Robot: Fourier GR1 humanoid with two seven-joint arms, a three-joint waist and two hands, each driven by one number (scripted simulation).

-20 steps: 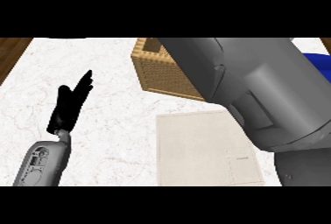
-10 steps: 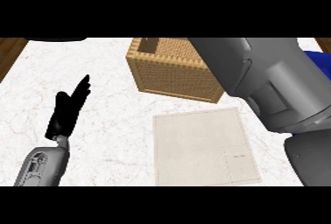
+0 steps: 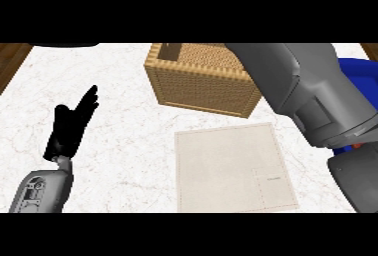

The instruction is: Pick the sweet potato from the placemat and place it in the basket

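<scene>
The woven basket (image 3: pixel 199 82) stands at the back of the counter, a little right of the middle. In front of it lies the pale placemat (image 3: pixel 229 170), and its visible surface is bare. No sweet potato shows anywhere. My right forearm (image 3: pixel 310 95) crosses the right side and reaches over the basket's right rim. Its hand lies beyond the top of the view. My left hand (image 3: pixel 70 127) rests open at the left, fingers pointing up, well apart from the basket and the mat.
The white marble counter (image 3: pixel 125 90) ends at a wooden strip (image 3: pixel 11 62) on the far left. A blue object (image 3: pixel 362 77) shows behind my right arm at the right edge. A dark shape (image 3: pixel 66 45) sits at the top left.
My right arm has drawn back to the right, uncovering more of the basket and the placemat. The left hand has hardly moved.
</scene>
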